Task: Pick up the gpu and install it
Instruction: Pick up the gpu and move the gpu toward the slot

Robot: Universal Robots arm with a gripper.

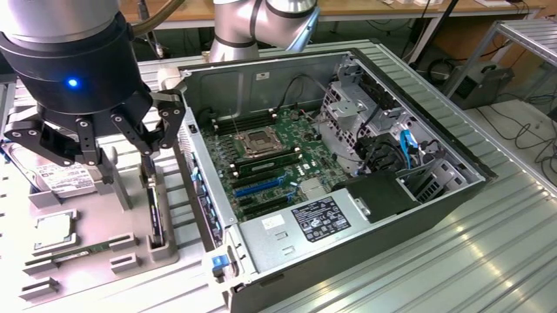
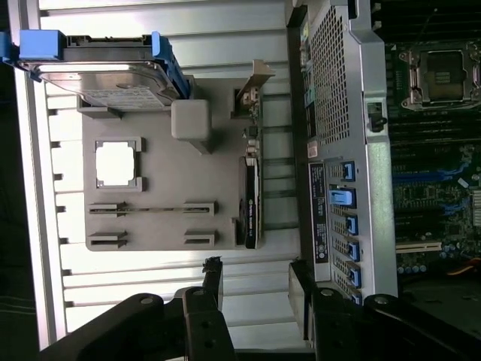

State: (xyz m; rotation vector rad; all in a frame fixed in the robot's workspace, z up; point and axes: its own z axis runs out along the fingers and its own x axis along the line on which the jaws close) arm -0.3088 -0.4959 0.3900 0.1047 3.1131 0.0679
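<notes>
approach step – claw (image 1: 129, 171) hovers part open and empty over the gpu (image 1: 155, 215), standing on edge at the grey holder's (image 1: 91, 225) edge beside the computer case (image 1: 366, 215) – grasp needs it astride the thin top.

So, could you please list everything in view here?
gpu: one, dark, on edge in the tray's slot nearest the case.
hard drive: one, silver, on the tray.
cpu: one, silver, flat on the tray.
memory stick: one, green, in a tray slot.
tray: one, grey, beside the case.
case: one, black, open, on the table.
motherboard: one, green, inside the case.
table: one, silver, ribbed, under everything.
arm: one, grey, behind the case.
gripper: one, black, open, above the tray, holding nothing.
</notes>
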